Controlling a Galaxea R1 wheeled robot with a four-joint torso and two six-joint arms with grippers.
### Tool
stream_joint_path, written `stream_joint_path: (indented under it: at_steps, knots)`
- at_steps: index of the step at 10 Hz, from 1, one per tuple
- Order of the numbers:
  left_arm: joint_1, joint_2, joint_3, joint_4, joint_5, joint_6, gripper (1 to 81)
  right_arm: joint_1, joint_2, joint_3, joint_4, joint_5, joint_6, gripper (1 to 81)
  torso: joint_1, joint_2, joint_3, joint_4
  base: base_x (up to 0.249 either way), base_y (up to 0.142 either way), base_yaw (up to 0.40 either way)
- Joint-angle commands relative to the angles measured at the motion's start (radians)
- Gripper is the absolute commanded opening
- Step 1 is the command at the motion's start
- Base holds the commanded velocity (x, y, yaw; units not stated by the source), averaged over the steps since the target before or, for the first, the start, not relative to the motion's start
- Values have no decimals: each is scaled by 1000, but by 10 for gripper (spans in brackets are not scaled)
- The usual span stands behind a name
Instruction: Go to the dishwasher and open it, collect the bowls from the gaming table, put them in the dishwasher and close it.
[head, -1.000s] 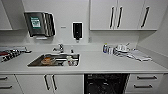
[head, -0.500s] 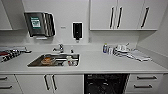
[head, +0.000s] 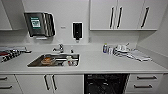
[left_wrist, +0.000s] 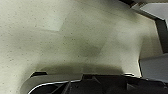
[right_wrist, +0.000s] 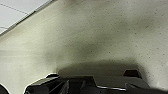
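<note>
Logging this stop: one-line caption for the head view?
Kitchenette counter with sink; dishwasher below shows its dark racked interior.

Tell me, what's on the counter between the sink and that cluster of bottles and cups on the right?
Bare worktop, in the head view, between the sink and the cluster.

Office kitchenette. White bench (head: 100, 65) with inset steel sink (head: 53, 60) and tap (head: 60, 47), white wall cabinets (head: 120, 15) with black handles, wall paper-towel dispenser (head: 40, 24) and black soap dispenser (head: 77, 30), dishwasher (head: 105, 83) showing dark interior under the bench, drawers (head: 145, 82) beside it. Speckled pale floor (left_wrist: 62, 37) in wrist views.
</note>
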Motion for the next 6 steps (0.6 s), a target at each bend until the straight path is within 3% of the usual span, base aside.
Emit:
stream_joint_path:
  at_steps: [1, 6]
  knots:
    - [-52, 12, -47, 8, 40, 5, 811, -4, 90, -152, -108, 20, -27, 811, 0, 0, 0, 0, 0, 0, 0]
    - [-50, 61, -150, 8, 45, 5, 811, -62, 263, -404, -139, 20, -27, 811, 0, 0, 0, 0, 0, 0, 0]
